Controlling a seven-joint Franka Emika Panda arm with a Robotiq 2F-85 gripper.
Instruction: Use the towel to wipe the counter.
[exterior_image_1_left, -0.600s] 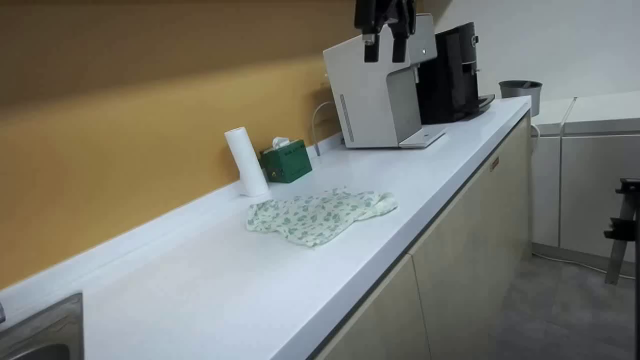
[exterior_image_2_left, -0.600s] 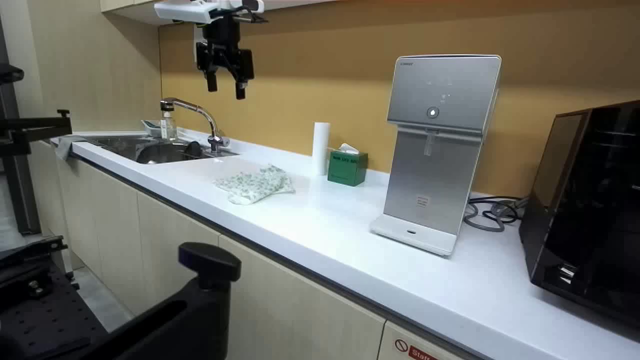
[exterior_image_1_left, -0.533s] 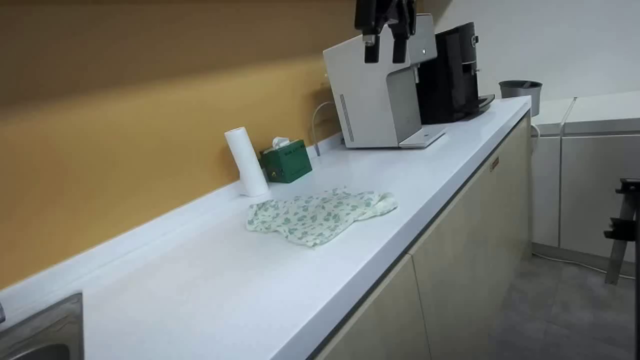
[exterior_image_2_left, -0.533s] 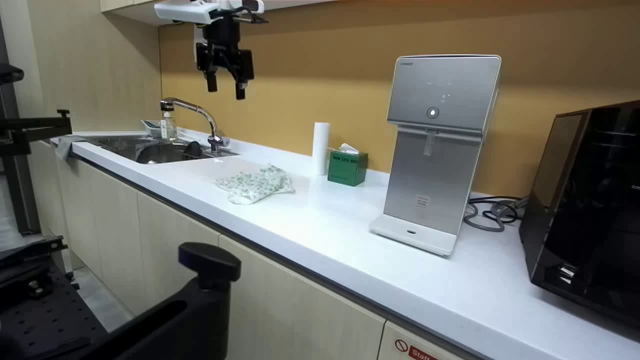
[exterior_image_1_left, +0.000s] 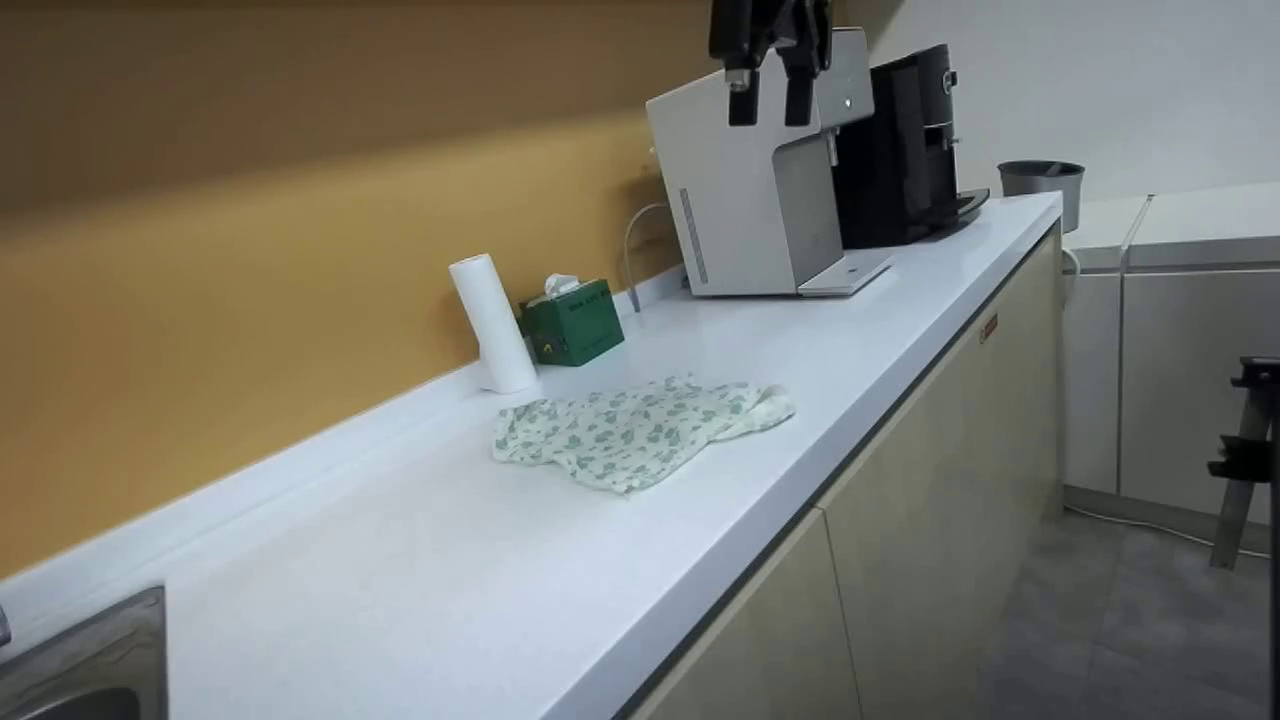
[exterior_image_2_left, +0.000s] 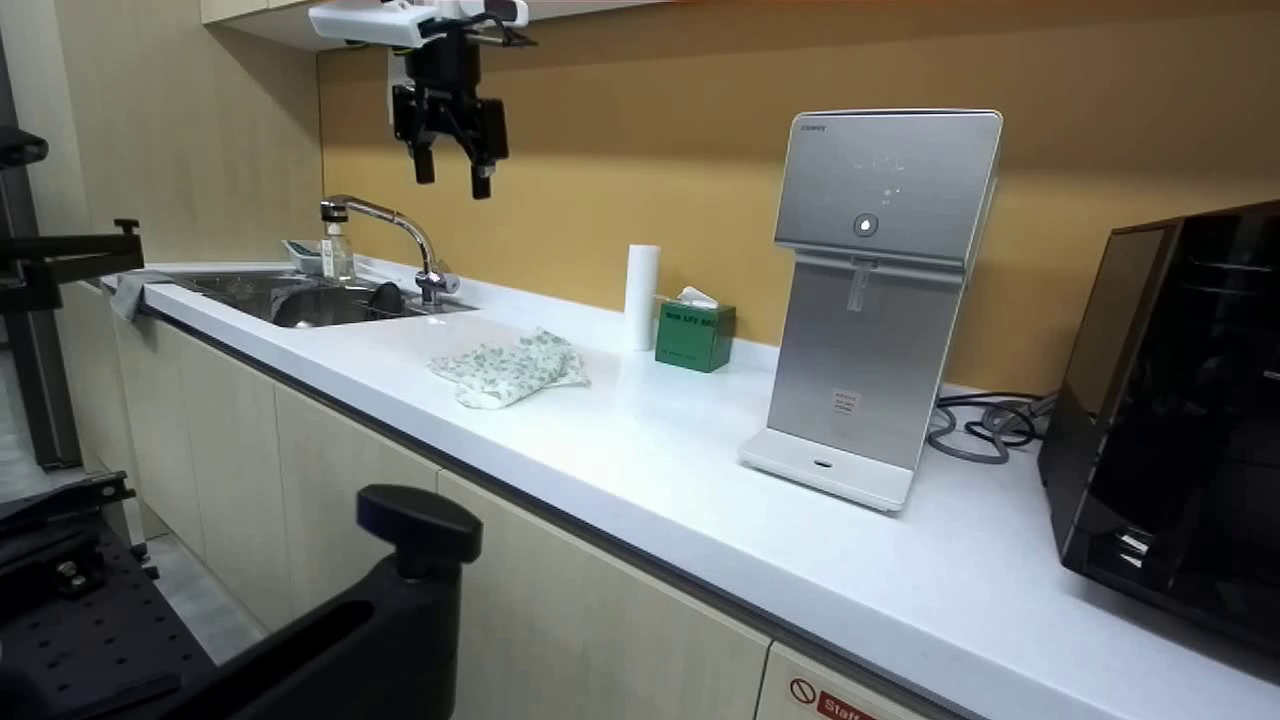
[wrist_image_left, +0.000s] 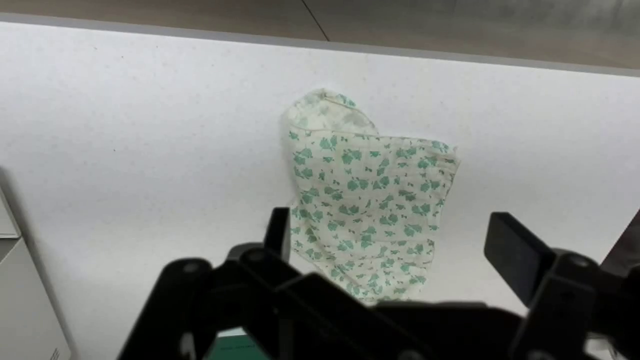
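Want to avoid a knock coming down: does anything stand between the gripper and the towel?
Nothing visible does: the open gripper hangs high above the counter and the towel lies uncovered. The paper roll and green tissue box stand nearer the wall.

pale towel (wrist_image_left: 370, 195) with green print; lies rumpled on the white counter (wrist_image_left: 175, 140)

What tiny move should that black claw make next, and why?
Probably ease straight down toward the towel, jaws apart. The gripper is open, holds nothing and hangs above the counter, while the wrist view shows the towel in the gap between its fingers, so it seems roughly lined up for a pinch.
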